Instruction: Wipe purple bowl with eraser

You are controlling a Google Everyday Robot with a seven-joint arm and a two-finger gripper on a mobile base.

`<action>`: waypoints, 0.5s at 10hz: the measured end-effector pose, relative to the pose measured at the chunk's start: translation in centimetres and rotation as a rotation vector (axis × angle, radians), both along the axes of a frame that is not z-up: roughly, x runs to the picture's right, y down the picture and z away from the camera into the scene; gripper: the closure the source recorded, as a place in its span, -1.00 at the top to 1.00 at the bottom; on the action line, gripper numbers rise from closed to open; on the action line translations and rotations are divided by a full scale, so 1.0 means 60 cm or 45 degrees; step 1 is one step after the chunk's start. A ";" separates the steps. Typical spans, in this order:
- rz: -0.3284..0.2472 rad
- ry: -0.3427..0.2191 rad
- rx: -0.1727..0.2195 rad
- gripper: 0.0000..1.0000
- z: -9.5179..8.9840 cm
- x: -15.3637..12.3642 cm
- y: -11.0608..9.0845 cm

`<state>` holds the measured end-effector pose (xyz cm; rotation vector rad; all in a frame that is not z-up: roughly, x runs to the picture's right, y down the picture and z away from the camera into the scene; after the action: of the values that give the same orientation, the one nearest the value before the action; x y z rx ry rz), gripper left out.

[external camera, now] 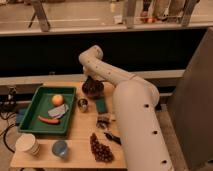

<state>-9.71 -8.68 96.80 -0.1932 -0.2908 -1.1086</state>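
The purple bowl (93, 90) is small, dark and round, and stands at the back of the wooden table (80, 135). My gripper (92, 82) hangs from the white arm (107, 72) directly over the bowl, at or just inside its rim, and hides part of it. A dark green rectangular block (101, 105), possibly the eraser, lies on the table just in front of the bowl. I cannot see whether anything is in the gripper.
A small shiny metal cup (82, 104) stands left of the green block. A green tray (30, 112) at the left holds an orange fruit (57, 99), a grey cloth (60, 111) and a carrot (48, 120). A white cup (27, 145), a blue cup (60, 149), grapes (100, 147) and a black-handled tool (113, 138) lie near the front.
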 end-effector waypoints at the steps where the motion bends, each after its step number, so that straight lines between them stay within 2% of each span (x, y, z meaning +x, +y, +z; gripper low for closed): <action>1: -0.019 -0.017 -0.007 -1.00 -0.007 -0.009 0.011; 3: -0.047 -0.043 -0.017 -1.00 -0.024 -0.025 0.030; 5: -0.049 -0.040 -0.036 -1.00 -0.045 -0.013 0.056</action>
<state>-10.48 -5.34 94.13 -0.2071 -0.3320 -1.1466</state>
